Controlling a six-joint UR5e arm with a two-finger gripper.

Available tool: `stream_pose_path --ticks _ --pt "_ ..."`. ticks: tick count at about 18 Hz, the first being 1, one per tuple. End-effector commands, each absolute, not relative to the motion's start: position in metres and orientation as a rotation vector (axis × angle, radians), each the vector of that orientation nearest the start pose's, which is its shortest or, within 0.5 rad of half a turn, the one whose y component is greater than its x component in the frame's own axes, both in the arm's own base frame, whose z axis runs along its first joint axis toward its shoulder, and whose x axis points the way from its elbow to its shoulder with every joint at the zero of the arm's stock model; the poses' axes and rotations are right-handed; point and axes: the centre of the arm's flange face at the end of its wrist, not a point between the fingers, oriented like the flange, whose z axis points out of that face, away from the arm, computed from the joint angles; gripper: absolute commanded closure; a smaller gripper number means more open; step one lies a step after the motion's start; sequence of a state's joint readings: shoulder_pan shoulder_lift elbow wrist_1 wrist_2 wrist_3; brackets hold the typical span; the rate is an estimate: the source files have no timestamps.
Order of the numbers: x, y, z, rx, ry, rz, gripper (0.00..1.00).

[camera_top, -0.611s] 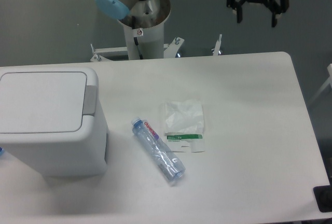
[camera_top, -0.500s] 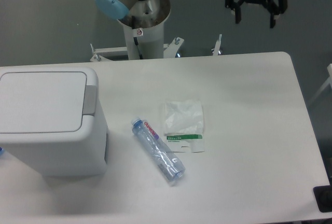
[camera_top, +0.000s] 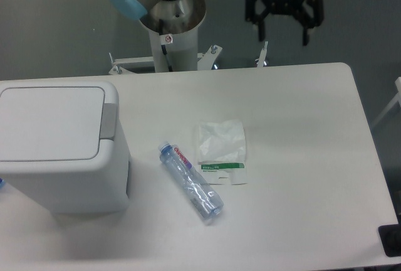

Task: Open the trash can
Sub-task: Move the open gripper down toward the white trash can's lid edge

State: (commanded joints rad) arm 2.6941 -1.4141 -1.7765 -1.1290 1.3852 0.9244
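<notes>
The trash can (camera_top: 62, 152) is a big white boxy bin at the left of the table, its flat lid (camera_top: 51, 122) lying shut and a grey push-button tab (camera_top: 108, 120) on the lid's right edge. My gripper (camera_top: 283, 35) hangs high beyond the table's far edge, right of centre, far from the can. Its black fingers (camera_top: 261, 30) are spread wide apart and hold nothing.
A clear plastic bottle (camera_top: 190, 182) lies on its side mid-table, next to a white plastic packet (camera_top: 222, 150) with a green strip. The arm's base column (camera_top: 169, 45) stands behind the far edge. A dark object (camera_top: 391, 241) sits at the right front corner.
My gripper has shifted to the left along the far side of the table, still open. The trash can, bottle and packet have not moved.
</notes>
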Motion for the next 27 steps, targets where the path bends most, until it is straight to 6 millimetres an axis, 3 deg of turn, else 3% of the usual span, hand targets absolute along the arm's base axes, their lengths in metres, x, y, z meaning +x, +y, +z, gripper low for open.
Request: stream_pose_path --ticks 3,5,10,13,17,22,27 --pt "-0.33 0.371 0.512 -2.681 -0.473 0.238 0.0" --pt "-0.314 0.399 0.507 -2.659 -0.543 0.173 0.0" --pt "-0.276 0.441 0.506 -2.558 -0.687 0.067 0.0" --pt "-0.274 0.452 0.497 -2.524 -0.75 -0.045 0.0" --pt "-0.265 0.46 0.505 -2.467 -0.773 -0.152 0.0" --pt "-0.261 0.47 0.505 -2.445 -0.742 -0.172 0.0" --pt "-0.254 0.488 0.488 -2.481 -0.714 -0.204 0.0"
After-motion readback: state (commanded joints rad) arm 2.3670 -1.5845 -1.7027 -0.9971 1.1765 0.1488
